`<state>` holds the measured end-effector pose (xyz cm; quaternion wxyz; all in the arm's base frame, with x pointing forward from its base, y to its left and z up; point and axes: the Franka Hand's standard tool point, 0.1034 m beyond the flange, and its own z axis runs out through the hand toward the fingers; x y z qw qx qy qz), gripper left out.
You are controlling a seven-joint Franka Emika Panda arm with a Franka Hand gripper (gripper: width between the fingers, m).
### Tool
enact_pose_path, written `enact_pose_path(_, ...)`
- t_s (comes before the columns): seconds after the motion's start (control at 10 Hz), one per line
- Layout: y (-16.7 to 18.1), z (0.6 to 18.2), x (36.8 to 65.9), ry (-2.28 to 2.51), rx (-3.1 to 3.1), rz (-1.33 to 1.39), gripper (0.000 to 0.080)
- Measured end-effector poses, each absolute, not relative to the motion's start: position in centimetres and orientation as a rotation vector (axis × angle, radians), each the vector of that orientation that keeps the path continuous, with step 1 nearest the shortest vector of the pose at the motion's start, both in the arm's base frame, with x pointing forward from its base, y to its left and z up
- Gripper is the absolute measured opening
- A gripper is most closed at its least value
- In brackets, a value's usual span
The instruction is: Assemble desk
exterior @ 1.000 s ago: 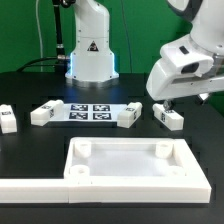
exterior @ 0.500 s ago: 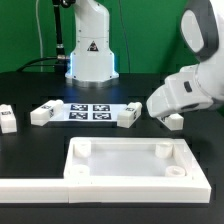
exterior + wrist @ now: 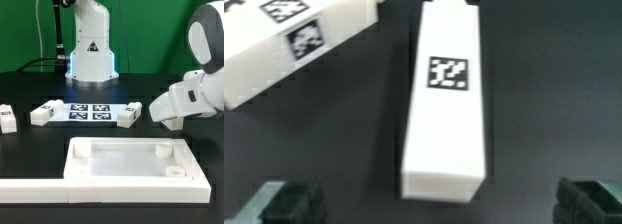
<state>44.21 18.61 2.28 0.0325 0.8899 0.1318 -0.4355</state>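
Note:
The desk top (image 3: 132, 177), a white rimmed tray with corner sockets, lies at the front centre. Three white tagged legs lie behind it: one (image 3: 7, 119) at the exterior view's far left, one (image 3: 43, 113) and one (image 3: 128, 115) at the two ends of the marker board. My gripper (image 3: 170, 124) hangs low at the exterior view's right, over a fourth leg that it hides there. In the wrist view that long white leg (image 3: 448, 110) lies lengthwise between my open gripper (image 3: 441, 203), whose dark fingers (image 3: 287, 203) stand well clear on both sides. Nothing is held.
The marker board (image 3: 88, 112) lies flat at the back centre. A long thin white border bar (image 3: 30, 186) runs along the front edge beside the tray. A robot base (image 3: 90, 55) stands behind. Another white tagged block (image 3: 287, 50) lies close to the leg under the gripper.
The arm has come down, now covering the right-hand leg that was visible before. The jaws stayed open.

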Motion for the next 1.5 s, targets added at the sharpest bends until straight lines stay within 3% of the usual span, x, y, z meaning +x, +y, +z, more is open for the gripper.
enact_pose_path(0.3, 18.26, 0.87, 42.92, 0.424, 2.732, -1.336, 0.0649)
enact_pose_path(0.6, 18.09, 0.78, 42.91, 0.455, 2.737, -1.340, 0.0649)
enact_pose_path(0.7, 18.08, 0.78, 42.91, 0.455, 2.737, -1.340, 0.0553)
enact_pose_path(0.8, 18.08, 0.78, 42.91, 0.455, 2.737, -1.340, 0.0553)
enact_pose_path(0.9, 18.08, 0.78, 42.91, 0.455, 2.737, -1.340, 0.0369)
enact_pose_path(1.0, 18.08, 0.78, 42.91, 0.455, 2.736, -1.340, 0.0288)
enact_pose_path(1.5, 18.08, 0.78, 42.91, 0.455, 2.736, -1.340, 0.0288)
